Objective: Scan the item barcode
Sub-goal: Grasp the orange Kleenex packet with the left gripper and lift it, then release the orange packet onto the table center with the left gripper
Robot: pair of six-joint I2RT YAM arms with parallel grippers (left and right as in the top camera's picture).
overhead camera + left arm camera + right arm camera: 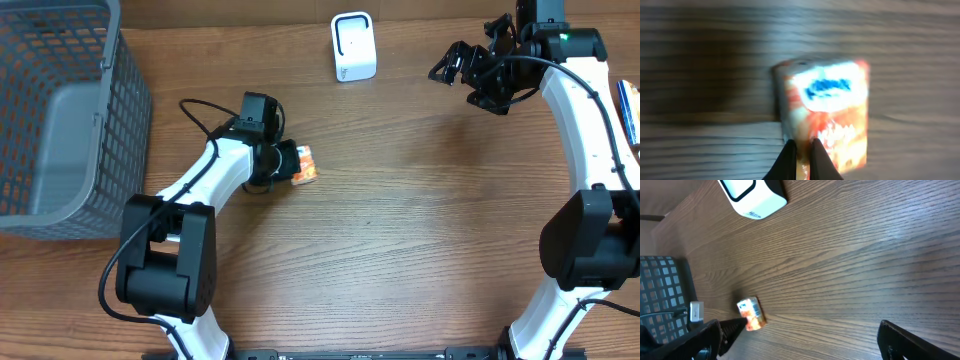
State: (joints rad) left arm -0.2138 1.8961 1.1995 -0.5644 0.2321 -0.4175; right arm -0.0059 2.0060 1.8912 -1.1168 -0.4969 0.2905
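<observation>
Plain brown wood-grain tabletop [400,230] everywhere. Mid-left on it, the left tool [801,159] is pinching what looks like the edge of a small orange-and-white carton [827,110] (the view's blurry). Further back there's a grey mesh basket [130,110], a white boxy scanner [353,47], and the right tool [462,80] spread wide.

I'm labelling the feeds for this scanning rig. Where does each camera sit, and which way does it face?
Overhead: above the table, looking straight down; left arm and right arm show, left gripper shut on the packet, right gripper open near the scanner.
Left wrist: on the left arm, looking along its fingers at the blurred packet.
Right wrist: on the right arm, looking across the table at scanner, packet and basket; its spread fingers frame the bottom corners.
Shared: all three show the packet.
</observation>
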